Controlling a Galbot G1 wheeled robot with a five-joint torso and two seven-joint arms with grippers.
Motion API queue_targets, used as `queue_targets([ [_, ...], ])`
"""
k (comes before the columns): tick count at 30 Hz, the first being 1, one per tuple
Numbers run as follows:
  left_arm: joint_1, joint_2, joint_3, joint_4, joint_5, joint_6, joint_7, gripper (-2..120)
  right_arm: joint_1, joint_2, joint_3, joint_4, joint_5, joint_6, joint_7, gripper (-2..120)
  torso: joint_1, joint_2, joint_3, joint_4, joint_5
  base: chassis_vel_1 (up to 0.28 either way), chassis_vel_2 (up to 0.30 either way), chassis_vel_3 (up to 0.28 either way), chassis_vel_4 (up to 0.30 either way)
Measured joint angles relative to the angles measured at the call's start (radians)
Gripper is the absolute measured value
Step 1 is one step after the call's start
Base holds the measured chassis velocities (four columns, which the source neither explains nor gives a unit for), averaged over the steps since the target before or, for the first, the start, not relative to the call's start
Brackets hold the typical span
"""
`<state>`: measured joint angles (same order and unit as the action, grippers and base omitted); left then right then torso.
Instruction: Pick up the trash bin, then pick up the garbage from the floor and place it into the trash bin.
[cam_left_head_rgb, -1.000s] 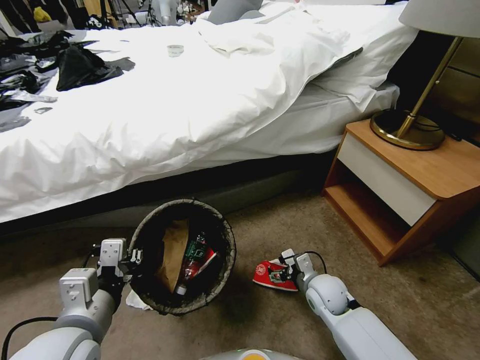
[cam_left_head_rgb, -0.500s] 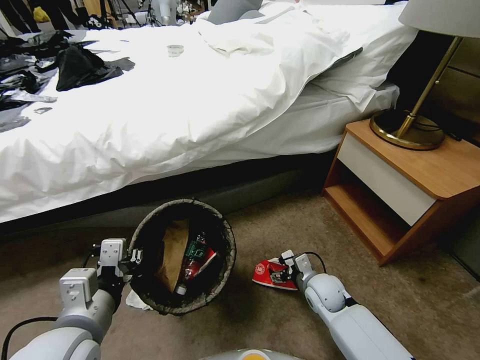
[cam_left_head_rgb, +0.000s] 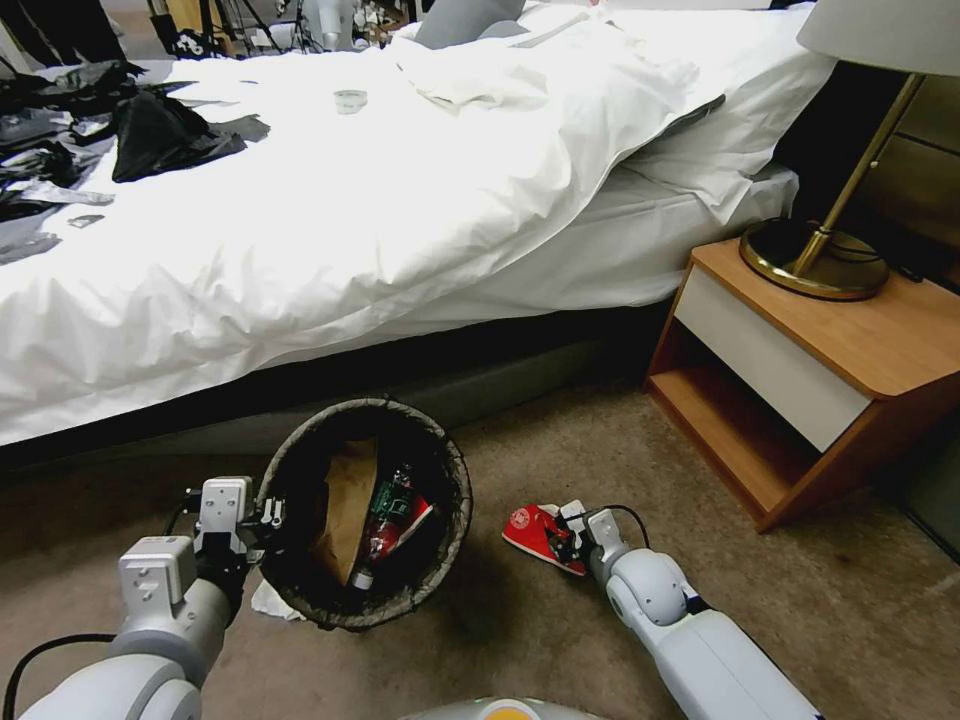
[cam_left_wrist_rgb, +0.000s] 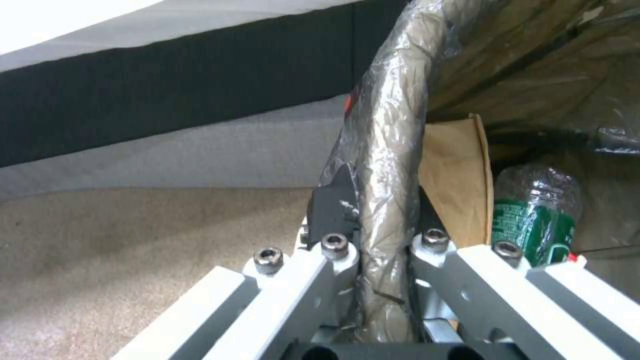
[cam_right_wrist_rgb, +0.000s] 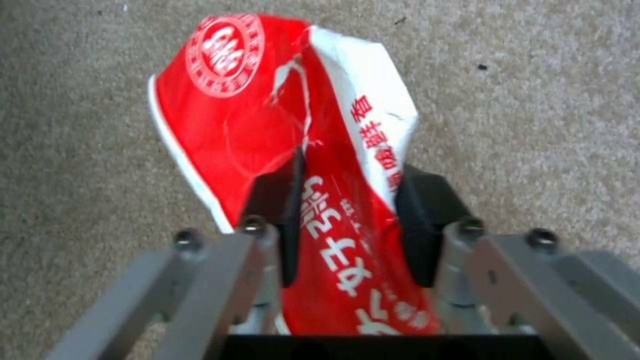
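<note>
Now your left claw is clamped on the bagged rim of the trash bin, which stands on the floor beside the bed. Your right claw, low and stretched forward, is closing on one red-and-white carton, now shifted slightly toward the bin. Inside the bin you see one brown paper scrap and one green bottle.

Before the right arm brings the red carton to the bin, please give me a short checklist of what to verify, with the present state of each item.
1. Right gripper closed on the red-and-white carton: not yet, still closing, a pad on each side.
2. Carton clear of the carpet: cannot tell.
3. Left gripper clamped on the trash bin rim: ok, bag-covered rim between the fingers.
4. Bin opening facing up: ok.
5. Room inside beside the brown paper and green bottle: ok.
6. Other litter left: not ok, white tissue lies by the bin.
</note>
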<state>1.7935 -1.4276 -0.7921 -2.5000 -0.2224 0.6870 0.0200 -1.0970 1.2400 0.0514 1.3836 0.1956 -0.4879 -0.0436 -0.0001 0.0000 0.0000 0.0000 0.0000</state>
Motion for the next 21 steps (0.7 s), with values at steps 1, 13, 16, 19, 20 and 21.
queue_targets([
  [1, 0.000, 0.000, 0.000, 0.000, 0.000, 0.000, 0.000, 1, 0.000, 0.001, 0.000, 0.000, -0.001, 0.002, 0.000, 22, 0.000, 0.000, 0.000, 0.0000, 0.0000, 0.000, 0.000, 0.000, 0.000],
  [13, 0.000, 0.000, 0.000, 0.000, 0.000, 0.000, 0.000, 1, -0.031, -0.002, 0.037, 0.047, -0.003, 0.025, 0.020, 0, 0.000, 0.000, 0.000, 0.0001, 0.0005, 0.000, 0.000, 0.000, 0.000],
  [16, 0.000, 0.000, 0.000, 0.000, 0.000, 0.000, 0.000, 1, -0.068, -0.031, 0.083, 0.132, 0.011, 0.026, 0.018, 0, 0.000, 0.000, 0.000, -0.0001, -0.0002, 0.000, 0.000, 0.000, 0.000],
  [19, 0.000, 0.000, 0.000, 0.000, 0.000, 0.000, 0.000, 1, -0.096, -0.053, 0.119, 0.213, 0.034, 0.025, 0.021, 0, 0.000, 0.000, 0.000, -0.0001, 0.0000, 0.000, 0.000, 0.000, 0.000],
  [20, 0.000, 0.000, 0.000, 0.000, 0.000, 0.000, 0.000, 1, -0.118, -0.071, 0.147, 0.274, 0.045, 0.030, 0.025, 0, 0.000, 0.000, 0.000, -0.0001, 0.0000, 0.000, 0.000, 0.000, 0.000],
  [21, 0.000, 0.000, 0.000, 0.000, 0.000, 0.000, 0.000, 1, -0.132, -0.083, 0.166, 0.313, 0.051, 0.037, 0.029, 0, 0.000, 0.000, 0.000, -0.0001, 0.0000, 0.000, 0.000, 0.000, 0.000],
])
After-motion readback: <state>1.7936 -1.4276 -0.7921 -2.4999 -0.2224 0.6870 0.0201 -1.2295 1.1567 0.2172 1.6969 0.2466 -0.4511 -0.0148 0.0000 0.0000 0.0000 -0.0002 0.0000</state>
